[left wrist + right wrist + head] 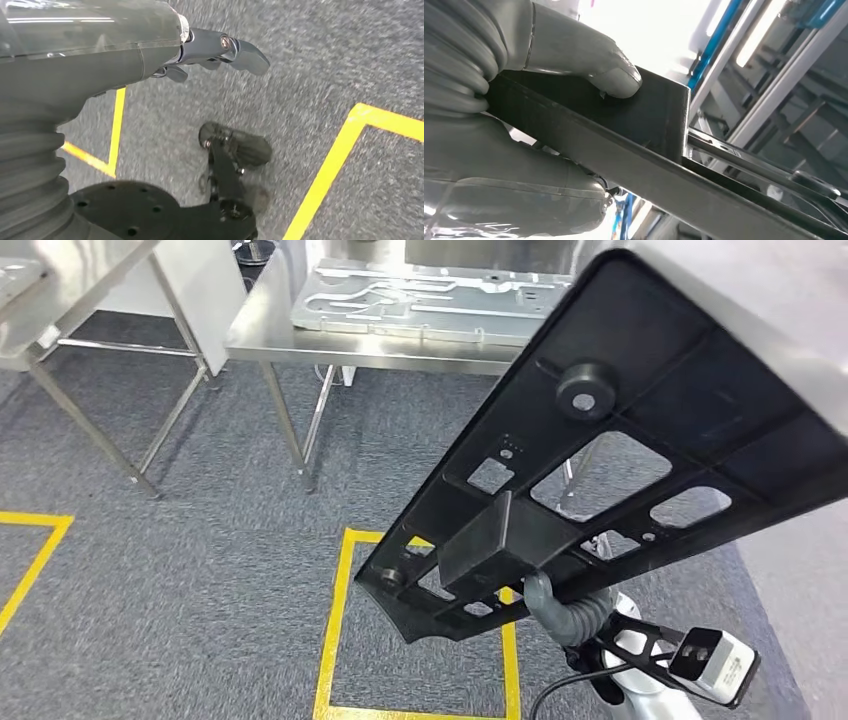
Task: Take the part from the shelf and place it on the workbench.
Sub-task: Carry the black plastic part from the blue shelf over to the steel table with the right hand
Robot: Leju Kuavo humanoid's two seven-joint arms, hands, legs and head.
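Already off the shelf, the black plastic part (620,450), a long flat frame pierced with cut-outs, rides tilted in the air in front of the robot, its long axis running from a low end near the robot's body up and away. The steel bench (330,345) stands ahead and to the left of the part's raised end, well apart from it, with grey carpet (200,540) between them. On the bench lies a silver metal plate (420,302) with cut channels, taking up much of the near part of the top. Below the part's low end a square of yellow floor tape (340,640) marks the carpet.

The right hand (514,130) holds the part near the middle of its length, on a boxy block (490,545) that stands out from the frame. In the right wrist view the thick grey thumb (609,70) presses on one face of the block while the rest of the hand closes against the opposite side, so the part is pinched between them. The grip sits near the middle, and the length overhangs on both sides of it, so the part looks likely to swing or sag if moved quickly.

The left hand (220,52) hangs over the carpet beside the tape lines, fingers loosely extended and holding nothing.

By this reading the carry is under way and the placing not yet done: the part must travel forward and leftward to reach the bench, and be levelled for laying down clear of the plate.
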